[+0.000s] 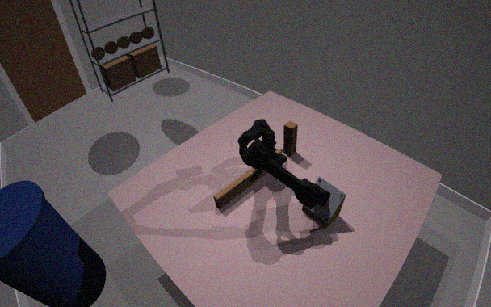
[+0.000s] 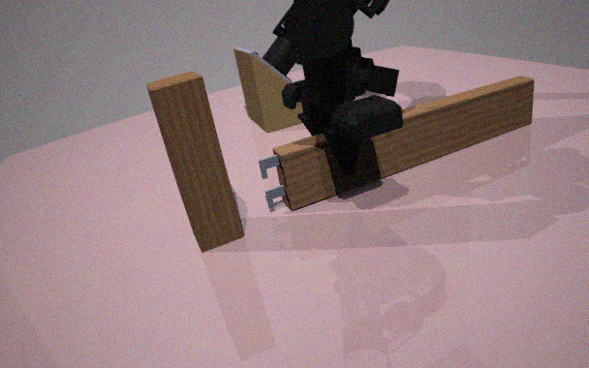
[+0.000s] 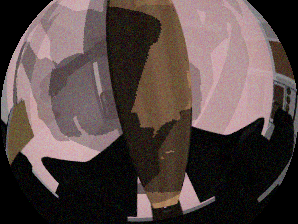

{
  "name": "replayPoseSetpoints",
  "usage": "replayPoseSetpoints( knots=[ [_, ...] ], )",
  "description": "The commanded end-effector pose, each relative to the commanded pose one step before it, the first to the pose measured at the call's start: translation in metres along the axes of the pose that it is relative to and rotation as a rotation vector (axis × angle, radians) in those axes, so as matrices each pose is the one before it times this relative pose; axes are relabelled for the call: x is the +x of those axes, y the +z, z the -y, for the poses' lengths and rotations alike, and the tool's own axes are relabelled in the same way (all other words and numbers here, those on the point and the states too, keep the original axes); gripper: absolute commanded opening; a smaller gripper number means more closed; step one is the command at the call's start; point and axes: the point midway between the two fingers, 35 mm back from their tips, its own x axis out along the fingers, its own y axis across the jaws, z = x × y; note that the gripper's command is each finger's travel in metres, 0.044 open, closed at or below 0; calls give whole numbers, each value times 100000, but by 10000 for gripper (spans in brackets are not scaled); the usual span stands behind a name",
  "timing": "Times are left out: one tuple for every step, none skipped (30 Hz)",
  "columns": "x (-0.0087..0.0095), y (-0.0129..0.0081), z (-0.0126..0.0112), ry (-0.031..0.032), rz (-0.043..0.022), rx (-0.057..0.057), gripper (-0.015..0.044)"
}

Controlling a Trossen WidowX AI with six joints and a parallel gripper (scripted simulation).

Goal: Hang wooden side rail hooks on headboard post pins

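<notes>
The wooden side rail point(image 1: 236, 187) point(image 2: 450, 121) point(image 3: 156, 83) is a long plank. Its hooked end is lifted a little off the pink table point(image 1: 355, 170) point(image 2: 121, 300); its far end rests on the table. Two steel hooks point(image 2: 270, 181) stick out of the raised end and point at the headboard post point(image 1: 290, 137) point(image 2: 194, 160), a short upright block. A small gap separates the hooks from the post. The post's slot and pins are hidden in every view. My gripper point(image 2: 351, 160) is shut on the rail close to its hooked end, one finger on each side face.
The arm's grey base block point(image 1: 329, 199) point(image 2: 262, 94) stands on the table behind the rail. Off the table stand a blue barrel point(image 1: 28, 242) and a wire shelf point(image 1: 121, 44) with boxes and balls.
</notes>
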Motion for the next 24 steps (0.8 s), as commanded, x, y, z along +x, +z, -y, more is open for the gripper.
replayPoseSetpoints(
  knots=[
    [-365,-76,131,-698,-62,-604,0],
    [-17,0,0,0,-1,0,0],
    [-17,0,0,0,-1,0,0],
    [-17,0,0,0,-1,0,0],
    [-17,0,0,0,-1,0,0],
    [-17,0,0,0,-1,0,0],
    [-17,0,0,0,-1,0,0],
    [-17,0,0,0,-1,0,0],
    [-17,0,0,0,-1,0,0],
    [-17,0,0,0,-1,0,0],
    [-17,0,0,0,-1,0,0],
    [-17,0,0,0,-1,0,0],
    [-17,0,0,0,-1,0,0],
    [-17,0,0,0,-1,0,0],
    [-17,0,0,0,-1,0,0],
    [-17,0,0,0,-1,0,0],
    [-17,0,0,0,-1,0,0],
    [-17,0,0,0,-1,0,0],
    [-17,0,0,0,-1,0,0],
    [-17,0,0,0,-1,0,0],
    [-17,0,0,0,-1,0,0],
    [-17,0,0,0,-1,0,0],
    [-17,0,0,0,-1,0,0],
    [-17,0,0,0,-1,0,0]
  ],
)
